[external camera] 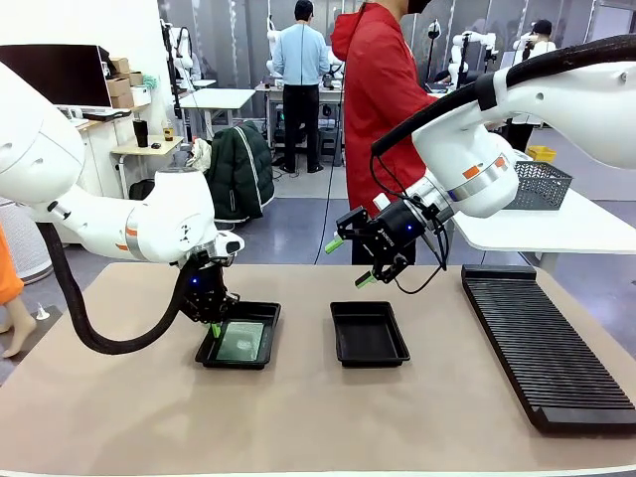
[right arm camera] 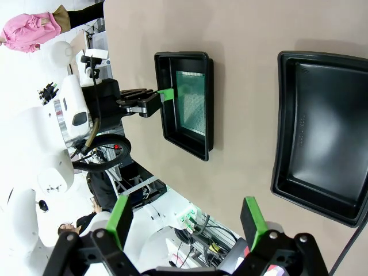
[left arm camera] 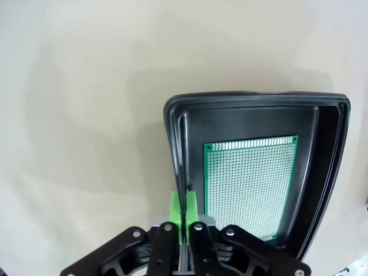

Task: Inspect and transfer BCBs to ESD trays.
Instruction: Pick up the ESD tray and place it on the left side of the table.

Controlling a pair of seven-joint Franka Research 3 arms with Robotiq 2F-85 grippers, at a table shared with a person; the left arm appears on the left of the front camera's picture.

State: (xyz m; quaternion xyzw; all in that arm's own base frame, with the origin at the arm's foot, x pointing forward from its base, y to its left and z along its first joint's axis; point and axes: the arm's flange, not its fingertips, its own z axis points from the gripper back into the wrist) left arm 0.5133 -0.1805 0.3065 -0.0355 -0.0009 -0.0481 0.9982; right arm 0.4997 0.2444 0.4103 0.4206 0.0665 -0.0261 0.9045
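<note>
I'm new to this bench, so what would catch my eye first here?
A green BCB lies flat in the left ESD tray, the left pincer shut at its rim. The right pincer hangs open above the table by the empty second ESD tray.

- BCB (left arm camera: 250, 187), lower left of centre in the frame: green, fine pale dot grid.
- ESD trays (external camera: 370, 334): plain black.
- desk (external camera: 298, 417): beige.
- left pincer (left arm camera: 184, 201): black, green pads.
- rack (external camera: 547, 343), right of the frame: black, ribbed.
</note>
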